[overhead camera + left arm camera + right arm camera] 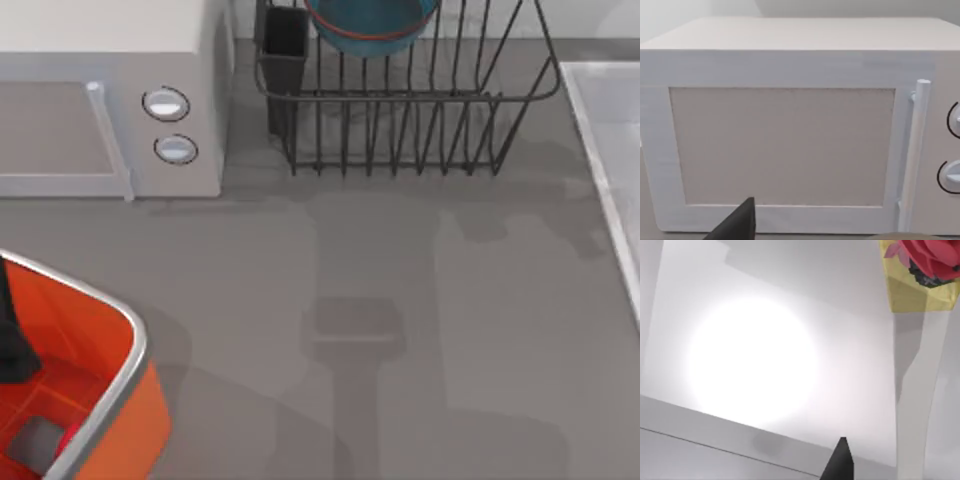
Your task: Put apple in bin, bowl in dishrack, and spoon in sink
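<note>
The dishrack (400,130) is thin black wire, smooth and faintly glossy, with a matt dark cup (285,45) at one corner. The bowl (372,25) inside it looks glazed — smooth teal with a reddish rim line. The bin (95,370) reads as glossy orange plastic under a brushed silver-grey rim. The microwave (790,125) is matt off-white; the table (400,330) — flat, matt grey.
</note>
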